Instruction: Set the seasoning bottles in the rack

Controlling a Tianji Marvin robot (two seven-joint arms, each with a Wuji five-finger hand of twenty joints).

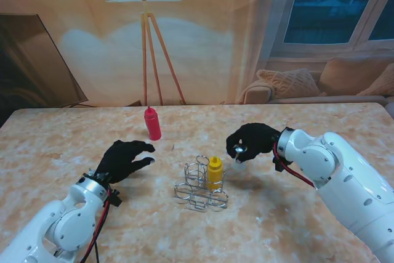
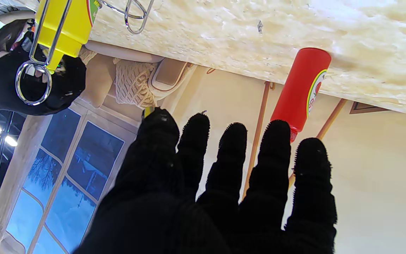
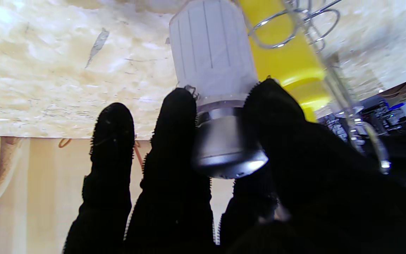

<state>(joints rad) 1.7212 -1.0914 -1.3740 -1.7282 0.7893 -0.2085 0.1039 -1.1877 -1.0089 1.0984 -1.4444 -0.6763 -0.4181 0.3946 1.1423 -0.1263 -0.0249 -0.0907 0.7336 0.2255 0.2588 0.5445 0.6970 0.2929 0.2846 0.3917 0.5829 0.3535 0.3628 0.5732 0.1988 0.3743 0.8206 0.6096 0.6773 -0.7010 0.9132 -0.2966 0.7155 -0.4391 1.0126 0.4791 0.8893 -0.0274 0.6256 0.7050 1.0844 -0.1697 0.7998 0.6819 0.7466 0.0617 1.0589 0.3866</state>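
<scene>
from the stand, the yellow bottle (image 1: 214,172) stands upright in the wire rack (image 1: 201,189); the red bottle (image 1: 152,123) stands upright farther from me. the left hand (image 1: 125,159) hovers, fingers spread. left wrist: red bottle (image 2: 301,88) beyond the fingertips (image 2: 277,132). right wrist: the right hand (image 3: 224,183) pinches the white shaker (image 3: 211,56) by its metal cap.

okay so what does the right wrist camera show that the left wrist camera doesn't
Only the right wrist view: the right hand pinching a white shaker by its metal cap. Only the left wrist view: the red bottle standing on the table beyond the open left hand. Both: the yellow bottle in the wire rack.
</scene>
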